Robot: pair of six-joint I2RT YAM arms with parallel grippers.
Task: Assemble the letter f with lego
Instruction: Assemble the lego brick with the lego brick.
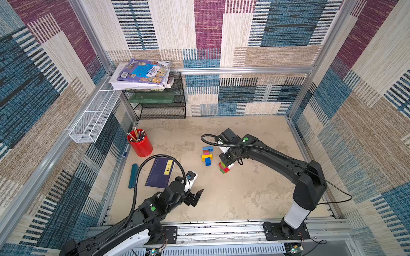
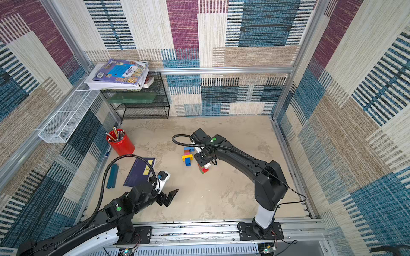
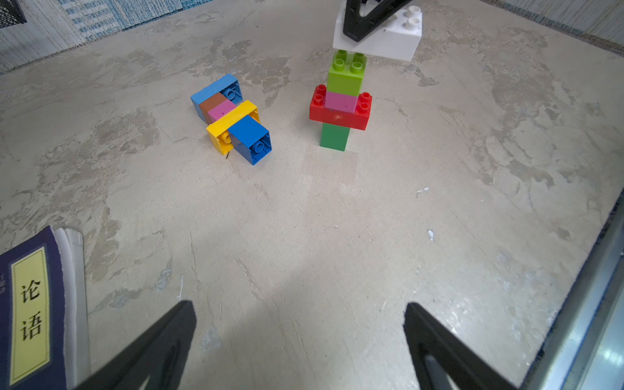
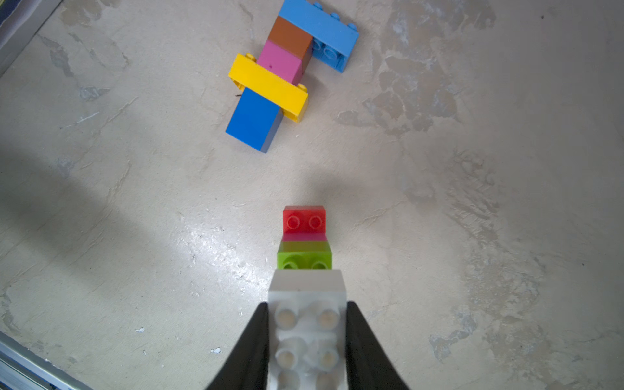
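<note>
Aluminium base rail (image 1: 221, 231), mottled beige tabletop (image 1: 244, 199) with lego (image 1: 207, 156), patchwork woven walls (image 1: 208, 33) around.

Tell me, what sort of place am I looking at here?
Likely a mock study desk set up as a robot test booth: a red pencil cup, books on a wire shelf, and carpet-covered walls on a metal frame.

Right tool (image 2: 203, 163) grips white brick (image 2: 208, 165) over stack (image 2: 203, 170)
</note>
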